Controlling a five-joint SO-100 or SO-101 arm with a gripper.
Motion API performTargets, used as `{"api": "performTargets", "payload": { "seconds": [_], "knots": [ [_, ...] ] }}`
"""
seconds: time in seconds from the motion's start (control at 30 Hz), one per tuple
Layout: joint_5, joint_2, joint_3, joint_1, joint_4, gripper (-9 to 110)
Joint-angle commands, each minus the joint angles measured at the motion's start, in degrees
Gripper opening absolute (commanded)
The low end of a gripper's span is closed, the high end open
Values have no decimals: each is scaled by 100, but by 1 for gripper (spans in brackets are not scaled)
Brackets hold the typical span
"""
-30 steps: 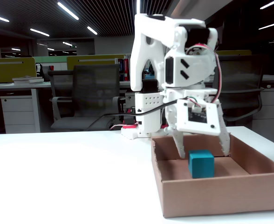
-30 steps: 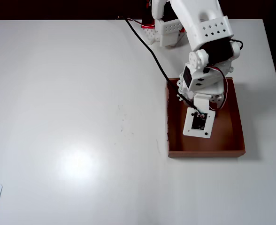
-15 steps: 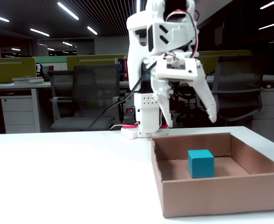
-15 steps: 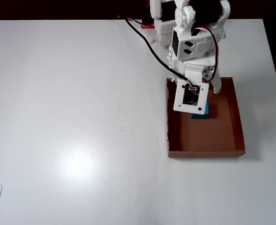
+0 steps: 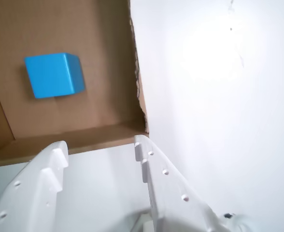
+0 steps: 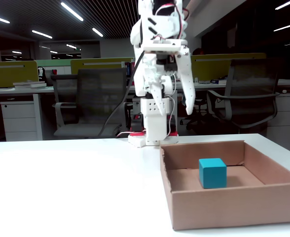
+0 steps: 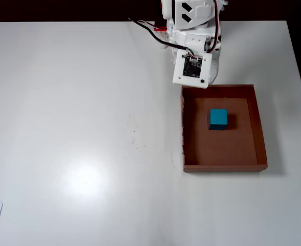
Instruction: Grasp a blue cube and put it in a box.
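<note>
Well, blue cube (image 7: 218, 119) sits inside the box (image 7: 261, 146); claw (image 5: 101, 150) spread wide, empty, probably just needs parking clear.

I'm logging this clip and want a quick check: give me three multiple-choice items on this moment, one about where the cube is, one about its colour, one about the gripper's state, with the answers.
1. Where is the cube?
A. On the bare table
B. On the floor of the box
C. Between the gripper's fingers

2. What colour is the cube?
A. Red
B. Yellow
C. Blue

3. How is the gripper?
A. Open and empty
B. Shut on the cube
C. Shut on the box wall

Answers:
1 B: the overhead view shows the cube lying inside the box, clear of its walls.
2 C: it is teal-blue in the fixed view against brown cardboard.
3 A: the wrist view shows the gripper with its fingers spread and nothing between them.
</note>
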Motion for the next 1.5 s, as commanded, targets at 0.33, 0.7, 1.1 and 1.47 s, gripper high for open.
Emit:
{"api": "performTargets", "payload": {
  "seconds": [0.33,0.7,1.1,1.47],
  "knots": [
    [-114,2936,2338,290,-202,14],
    [-334,4597,4096,211,255,16],
    [-334,4720,4465,62,158,16],
    [-334,4720,4465,44,-158,17]
  ]
}}
